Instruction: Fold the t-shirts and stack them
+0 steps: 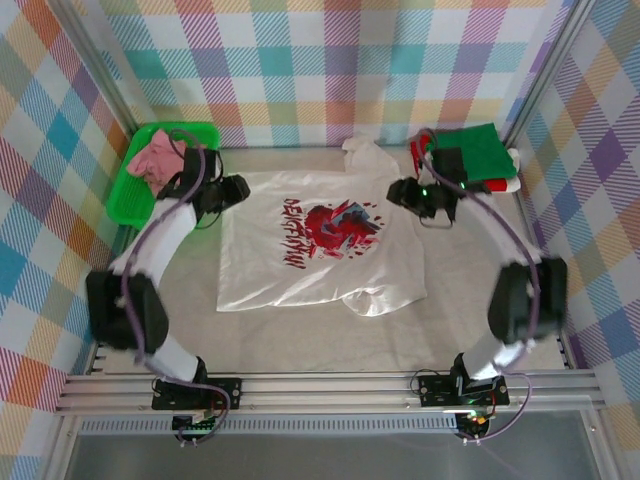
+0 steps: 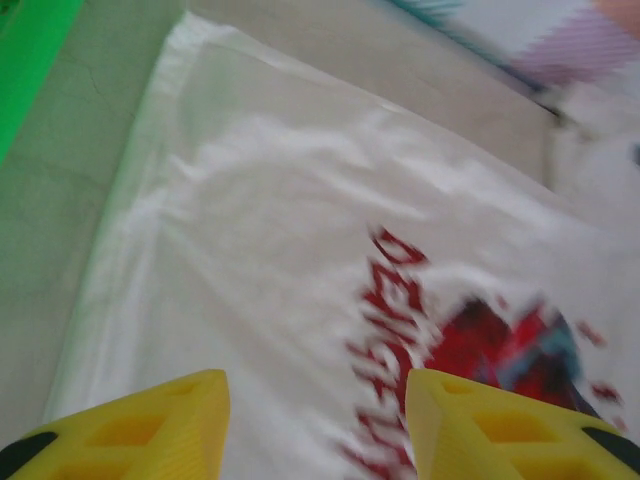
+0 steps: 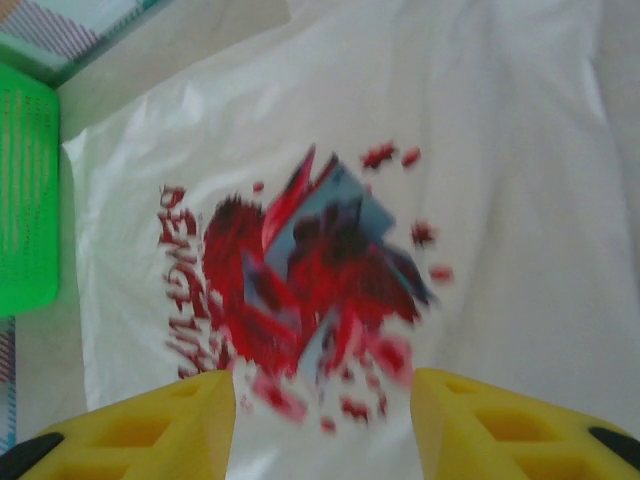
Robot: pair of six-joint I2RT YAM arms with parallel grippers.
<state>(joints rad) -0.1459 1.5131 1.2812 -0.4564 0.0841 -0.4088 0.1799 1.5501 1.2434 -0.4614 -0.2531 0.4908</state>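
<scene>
Over the middle of the table, both arms bow outward and then reach in toward the white t-shirt (image 1: 320, 240), which lies spread flat, print up. Left gripper (image 1: 238, 188) sits at the shirt's left edge and right gripper (image 1: 400, 192) at its right sleeve. Wrist views show both sets of yellow fingers (image 2: 150, 425) parted, nothing pinched between them, just hanging above the cloth. Pink shirt (image 1: 155, 158) is in the green tray (image 1: 130, 195); the green one (image 1: 480, 150) is far right.

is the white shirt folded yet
No, the white shirt lies spread open and flat, with its whole print facing up.
</scene>
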